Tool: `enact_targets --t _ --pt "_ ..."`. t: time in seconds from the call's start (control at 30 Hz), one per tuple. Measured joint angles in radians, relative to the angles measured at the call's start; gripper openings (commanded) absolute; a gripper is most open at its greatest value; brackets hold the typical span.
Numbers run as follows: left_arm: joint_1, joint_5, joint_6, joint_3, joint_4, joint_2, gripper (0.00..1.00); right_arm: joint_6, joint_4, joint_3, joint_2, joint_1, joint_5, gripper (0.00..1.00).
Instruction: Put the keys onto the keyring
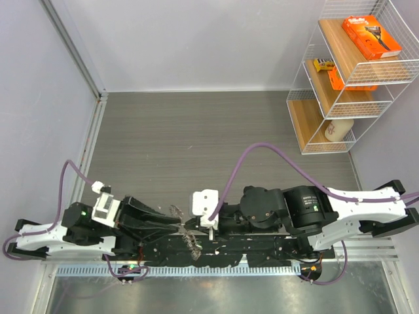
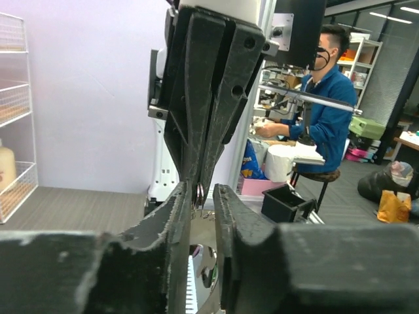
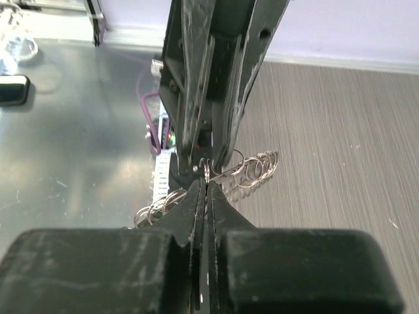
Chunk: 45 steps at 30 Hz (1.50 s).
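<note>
Right end effector (image 3: 204, 190): closed, its tips pinched on the thin wire of the keyring (image 3: 208, 169).
Left end effector (image 2: 201, 191): met the right one tip to tip, jaws standing slightly apart on either side of the pinched wire.
Keyring: was held off the bench (image 1: 216, 131) near its near edge, between the two arms.
Small rings (image 3: 255, 169): silver, fanned in bunches on both sides of the closed tips.
Bench: grey wood grain.
Wire shelf (image 1: 347, 72): stood at the far right corner, holding orange boxes (image 1: 371, 36).
</note>
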Motion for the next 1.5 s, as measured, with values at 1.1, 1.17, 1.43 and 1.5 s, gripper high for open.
enact_targets --t 1.1,1.17,1.43,1.5 --pt "0.006 -0.212 -0.08 0.023 -0.362 -0.221 0.34 0.129 -0.824 0.47 0.587 -0.034 0.797 0.05" --pt "0.009 -0.23 -0.08 0.018 -0.377 -0.222 0.34 0.13 -0.817 0.436 0.585 -0.056 0.843 0.05" --pt "0.004 -0.19 -0.08 0.015 -0.364 -0.222 0.33 0.086 -0.819 0.251 0.497 -0.215 0.944 0.05" --pt "0.004 -0.191 -0.08 0.015 -0.364 -0.222 0.33 0.051 -0.802 0.196 0.453 -0.259 0.935 0.05"
